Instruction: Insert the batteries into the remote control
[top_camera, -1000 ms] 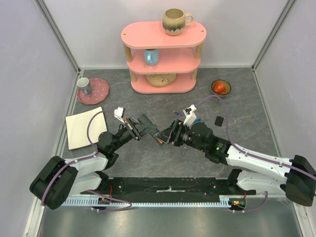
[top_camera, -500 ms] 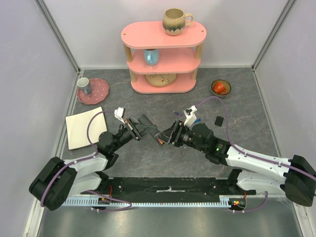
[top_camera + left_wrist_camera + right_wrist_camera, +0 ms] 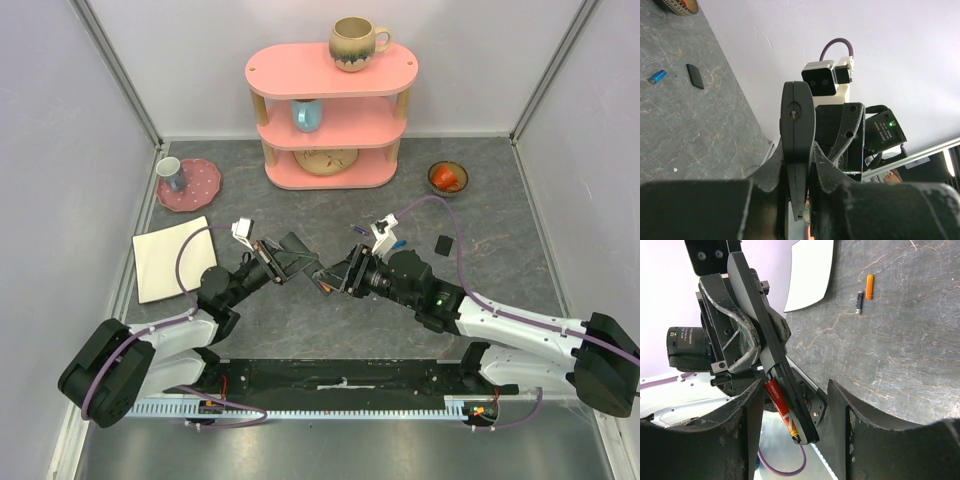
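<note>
My left gripper (image 3: 278,262) is shut on the remote control (image 3: 296,249), a slim black bar held in the air; in the left wrist view it shows edge-on (image 3: 797,135) between my fingers. My right gripper (image 3: 334,277) faces it, open, its jaws either side of the remote's end (image 3: 769,347). A red-orange battery (image 3: 783,408) lies against the remote's open underside, close to one finger (image 3: 742,435). An orange battery (image 3: 869,286) and a dark grey one (image 3: 859,302) lie on the table. A blue battery (image 3: 657,76) lies near the small black square piece (image 3: 695,76).
A white square plate (image 3: 170,258) lies left. A pink shelf (image 3: 330,115) with mugs stands at the back. A red dotted plate with a cup (image 3: 187,183) sits back left, a small bowl (image 3: 447,177) back right. The black square piece (image 3: 443,244) lies right of the grippers.
My right gripper has edged slightly toward the remote. The left gripper still holds the remote in the same place.
</note>
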Robot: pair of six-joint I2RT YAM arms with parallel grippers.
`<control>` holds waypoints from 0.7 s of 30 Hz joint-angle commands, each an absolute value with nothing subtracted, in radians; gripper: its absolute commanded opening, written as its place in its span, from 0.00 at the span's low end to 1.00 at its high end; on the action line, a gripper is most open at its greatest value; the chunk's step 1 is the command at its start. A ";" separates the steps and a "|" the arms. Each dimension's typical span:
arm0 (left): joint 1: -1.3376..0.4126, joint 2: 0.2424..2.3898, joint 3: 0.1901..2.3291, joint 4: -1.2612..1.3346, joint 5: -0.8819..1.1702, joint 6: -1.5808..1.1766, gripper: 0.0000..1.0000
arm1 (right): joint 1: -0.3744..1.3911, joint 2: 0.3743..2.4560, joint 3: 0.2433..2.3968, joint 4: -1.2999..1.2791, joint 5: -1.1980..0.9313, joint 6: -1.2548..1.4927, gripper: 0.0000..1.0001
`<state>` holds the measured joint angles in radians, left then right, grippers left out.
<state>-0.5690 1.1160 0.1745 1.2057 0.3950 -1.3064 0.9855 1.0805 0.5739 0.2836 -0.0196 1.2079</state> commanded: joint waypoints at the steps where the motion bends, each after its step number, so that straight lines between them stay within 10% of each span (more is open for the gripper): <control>1: -0.565 1.088 0.218 1.296 0.342 -1.289 0.02 | 0.985 1.094 0.557 0.232 -0.043 1.189 0.59; 9: -0.565 1.083 0.232 1.295 0.337 -1.287 0.02 | 0.985 1.089 0.537 0.241 -0.043 1.197 0.54; 16: -0.565 1.078 0.236 1.293 0.331 -1.289 0.02 | 0.986 1.097 0.523 0.253 -0.054 1.201 0.29; 21: -0.566 1.078 0.239 1.272 0.348 -1.281 0.02 | 0.986 1.094 0.532 0.255 -0.058 1.192 0.53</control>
